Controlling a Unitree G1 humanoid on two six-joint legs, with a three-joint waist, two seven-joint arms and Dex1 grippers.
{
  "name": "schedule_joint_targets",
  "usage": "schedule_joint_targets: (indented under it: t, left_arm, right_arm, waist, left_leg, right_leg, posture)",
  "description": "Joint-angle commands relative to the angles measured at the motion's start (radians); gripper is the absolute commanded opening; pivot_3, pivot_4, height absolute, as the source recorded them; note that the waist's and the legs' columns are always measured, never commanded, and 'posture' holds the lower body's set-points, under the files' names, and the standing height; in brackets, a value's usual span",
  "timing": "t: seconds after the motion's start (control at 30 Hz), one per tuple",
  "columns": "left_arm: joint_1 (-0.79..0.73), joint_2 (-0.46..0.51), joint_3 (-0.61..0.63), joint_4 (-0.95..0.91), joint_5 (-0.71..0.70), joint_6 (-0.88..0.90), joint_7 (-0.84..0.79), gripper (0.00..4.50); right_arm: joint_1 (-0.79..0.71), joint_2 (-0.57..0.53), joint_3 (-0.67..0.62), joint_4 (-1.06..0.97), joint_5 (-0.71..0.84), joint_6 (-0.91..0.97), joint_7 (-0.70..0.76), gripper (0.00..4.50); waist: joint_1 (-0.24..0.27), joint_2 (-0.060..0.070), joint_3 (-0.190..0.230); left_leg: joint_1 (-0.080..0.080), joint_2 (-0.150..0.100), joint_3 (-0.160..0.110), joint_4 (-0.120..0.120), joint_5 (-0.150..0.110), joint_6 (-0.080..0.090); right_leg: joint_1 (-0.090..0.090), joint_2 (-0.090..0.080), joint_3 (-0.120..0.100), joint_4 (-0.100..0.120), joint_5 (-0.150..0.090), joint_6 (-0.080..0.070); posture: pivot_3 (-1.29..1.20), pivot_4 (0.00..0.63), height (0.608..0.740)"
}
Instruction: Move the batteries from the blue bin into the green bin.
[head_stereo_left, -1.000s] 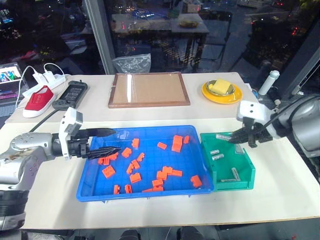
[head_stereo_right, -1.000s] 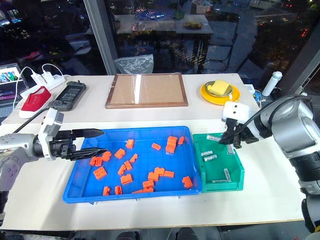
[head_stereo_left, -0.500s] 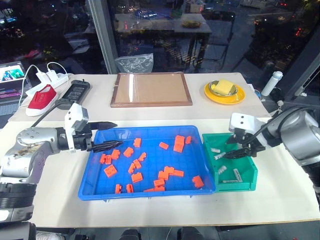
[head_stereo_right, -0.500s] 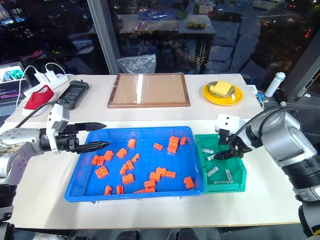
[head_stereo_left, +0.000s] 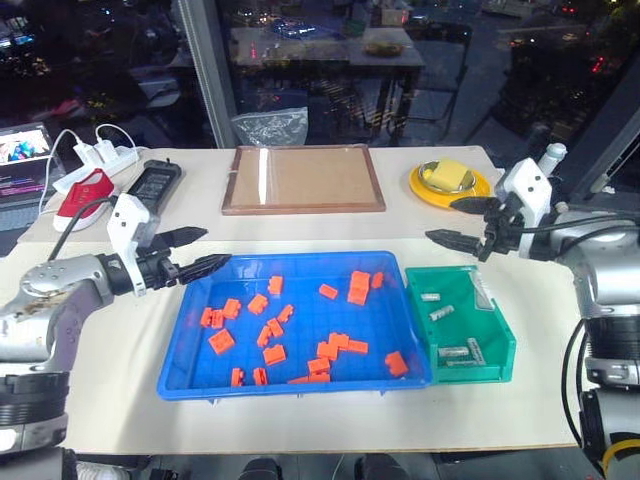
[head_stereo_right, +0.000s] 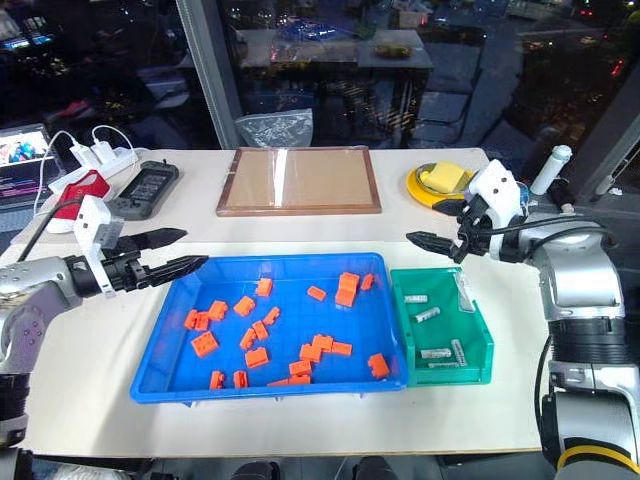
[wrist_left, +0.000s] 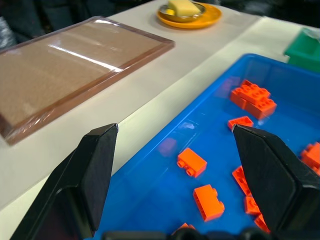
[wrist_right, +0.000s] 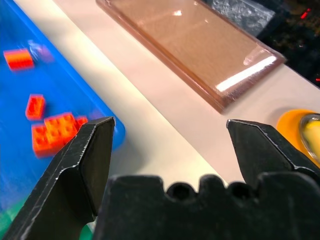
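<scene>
The blue bin (head_stereo_left: 180, 370) lies at the middle of the bench (head_stereo_left: 100, 420) and now holds orange blocks (head_stereo_left: 353, 286) only; no battery is visible among them. The batteries (head_stereo_left: 452, 352) lie loose on the floor of the green bin (head_stereo_left: 500, 365), which stands touching the blue bin's right rim, so that transfers need only a short reach. On this evidence the transfer appears complete or close to it. The right gripper (head_stereo_left: 463, 221) hangs above the bench behind the green bin, clear of its rim, jaws spread wide and carrying nothing; the posture suits a release already made. The left gripper (head_stereo_left: 192, 253) is held level just outside the blue bin's far left corner, jaws parted and empty, apparently on standby. Against the earlier frames: one second ago the right gripper was over the green bin with its jaws nearly closed; half a second ago it was low inside the bin; it has since lifted out and back. The left gripper has moved from over the blue bin's left portion to outside its corner. A framed board (head_stereo_left: 302, 179) and a yellow dish (head_stereo_left: 446, 184) sit undisturbed at the rear.
</scene>
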Motion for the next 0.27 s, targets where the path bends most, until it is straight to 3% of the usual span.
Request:
schedule_joint_targets:
  t: [0.03, 0.27]
  left_arm:
    - [0.019, 0.009, 0.052, -0.013, -0.008, -0.021, 0.012, 3.95]
    - [0.066, 0.013, 0.041, -0.025, 0.037, -0.057, 0.031, 3.95]
  right_arm:
    - [0.005, -0.001, -0.043, 0.033, 0.022, -0.030, -0.022, 4.17]
    - [0.005, 0.002, -0.010, 0.084, -0.001, -0.083, -0.036, 4.17]
  waist:
    - [-0.002, 0.000, 0.000]
    - [-0.008, 0.000, 0.000]
  left_leg:
    - [0.000, 0.000, 0.000, 0.000, 0.000, 0.000]
    - [0.002, 0.000, 0.000, -0.001, 0.000, 0.000]
  right_leg:
    - [0.000, 0.000, 0.000, 0.000, 0.000, 0.000]
    - [0.000, 0.000, 0.000, 0.001, 0.000, 0.000]
  posture:
    - [0.00, 0.150, 0.740]
    - [0.00, 0.150, 0.740]
